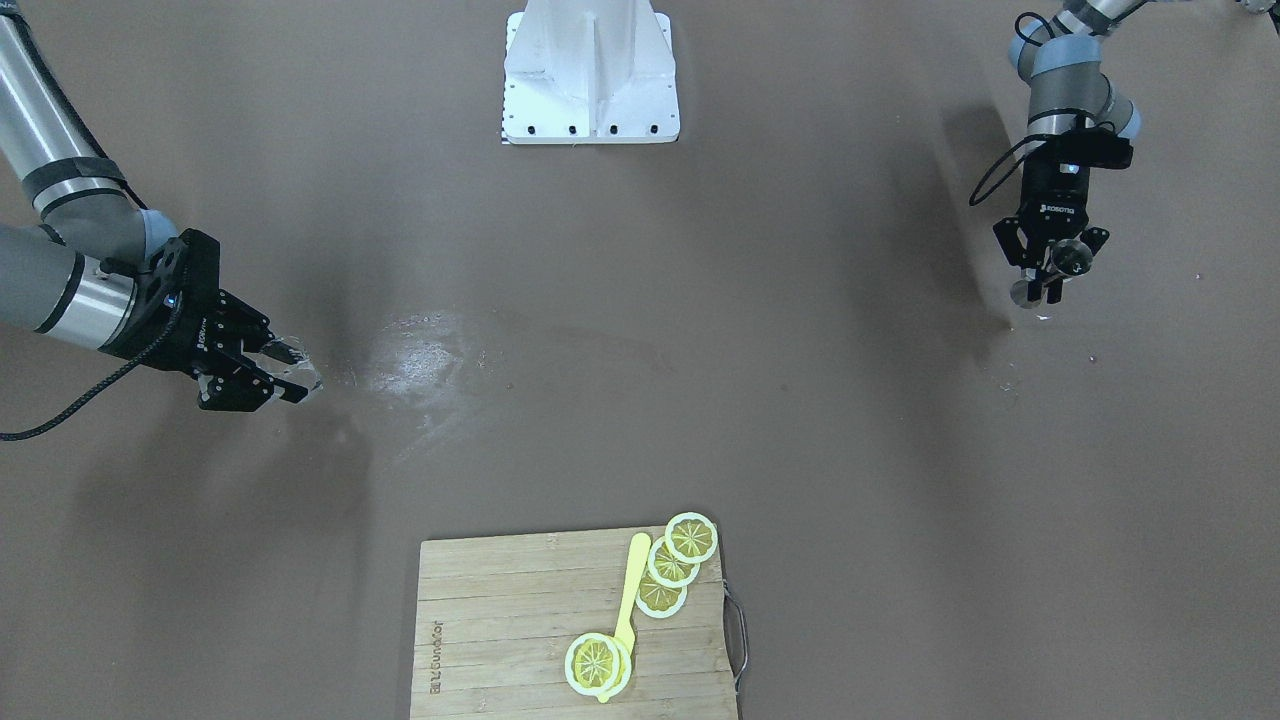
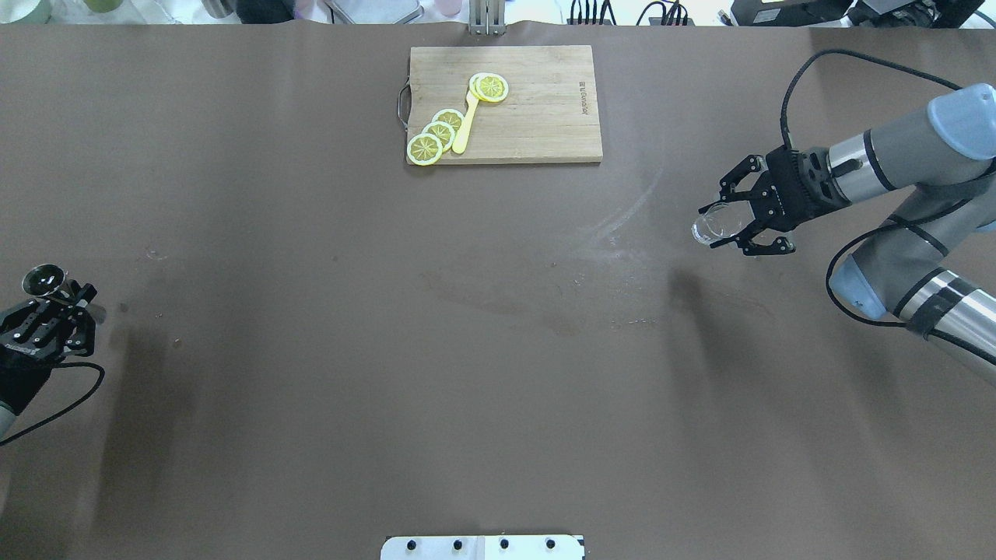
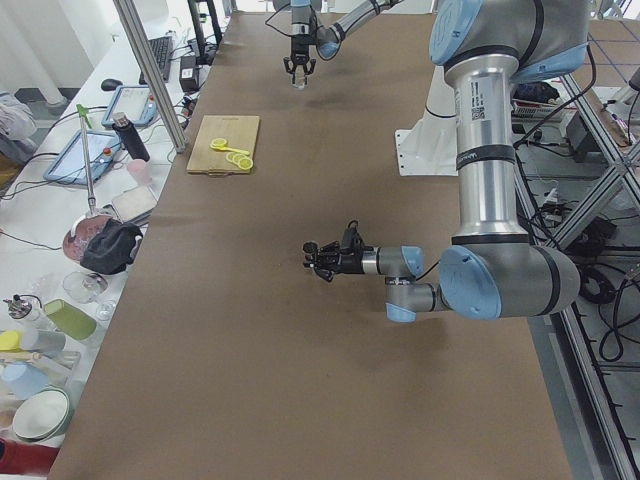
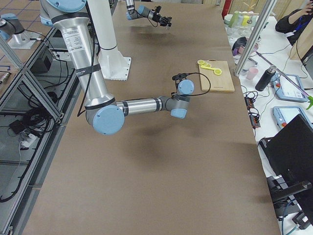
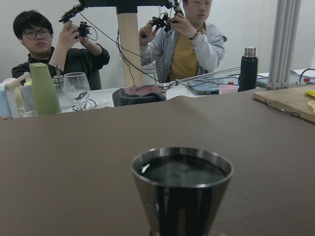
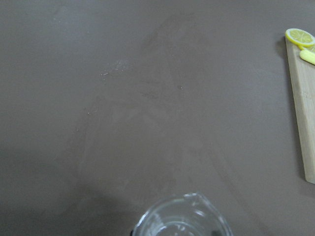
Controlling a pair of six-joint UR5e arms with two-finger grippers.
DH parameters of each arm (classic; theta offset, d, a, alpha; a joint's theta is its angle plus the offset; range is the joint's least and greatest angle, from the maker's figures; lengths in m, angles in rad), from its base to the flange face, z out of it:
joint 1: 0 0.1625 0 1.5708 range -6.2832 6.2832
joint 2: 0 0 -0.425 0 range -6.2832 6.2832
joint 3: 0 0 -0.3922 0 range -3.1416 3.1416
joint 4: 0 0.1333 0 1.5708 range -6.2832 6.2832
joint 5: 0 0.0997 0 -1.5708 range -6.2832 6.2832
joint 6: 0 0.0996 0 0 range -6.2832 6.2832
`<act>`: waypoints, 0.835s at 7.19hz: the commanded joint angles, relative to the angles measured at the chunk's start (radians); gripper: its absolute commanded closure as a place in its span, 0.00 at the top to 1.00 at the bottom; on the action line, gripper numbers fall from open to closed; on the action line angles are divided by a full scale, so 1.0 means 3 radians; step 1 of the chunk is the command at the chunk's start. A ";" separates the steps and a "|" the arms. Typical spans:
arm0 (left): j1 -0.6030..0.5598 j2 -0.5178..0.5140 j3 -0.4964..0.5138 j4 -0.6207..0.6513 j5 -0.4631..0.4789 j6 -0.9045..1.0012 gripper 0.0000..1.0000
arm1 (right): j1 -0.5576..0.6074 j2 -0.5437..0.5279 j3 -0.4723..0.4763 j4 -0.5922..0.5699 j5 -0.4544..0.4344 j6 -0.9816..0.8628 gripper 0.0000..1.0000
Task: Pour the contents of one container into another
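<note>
My right gripper (image 2: 717, 225) is pinched on the glass cup (image 6: 184, 219), one finger on each side of its wall. It hangs clear of the table (image 2: 498, 350), out on the right and a little toward the far side. My left gripper (image 1: 1048, 272) is closed on the narrow waist of the steel jigger (image 5: 182, 189). That one is upright with its mouth facing up, at the left edge of the table. Both containers are in hand, but they are well apart, with the whole middle of the table between them.

I judge the picking up to be done and the bringing together over, with my hands now moving apart. No pouring is possible from here. I cannot tell whether the glass holds anything, since its contents look as clear as its walls. The dark sheen inside the jigger could be liquid or only reflection.

The next move calls for setting both down out at the sides and letting go. The jigger has to stay level. The glass has to be set down on the table before my right gripper opens.

The cutting board (image 2: 545, 109) with lemon slices (image 2: 436, 134) lies at the far middle.
</note>
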 commanded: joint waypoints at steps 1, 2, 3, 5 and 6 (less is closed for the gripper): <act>-0.0065 -0.0004 0.0186 0.0032 0.0158 -0.0585 0.00 | -0.0002 0.0019 -0.0220 0.0129 -0.0121 0.0006 0.00; -0.0177 -0.0009 0.0268 0.0037 0.0159 -0.0599 0.00 | -0.0007 0.0055 -0.0307 0.0129 -0.0157 0.0006 0.00; -0.0264 -0.0014 0.0344 0.0042 0.0169 -0.0599 0.00 | -0.0007 0.0091 -0.0363 0.0129 -0.0173 0.0006 0.00; -0.0352 -0.0045 0.0417 0.0174 0.0174 -0.0609 0.00 | -0.0032 0.0106 -0.0430 0.0129 -0.0173 0.0006 0.00; -0.0352 -0.0075 0.0412 0.0196 0.0199 -0.0680 0.00 | -0.0048 0.0116 -0.0435 0.0129 -0.0178 0.0006 0.00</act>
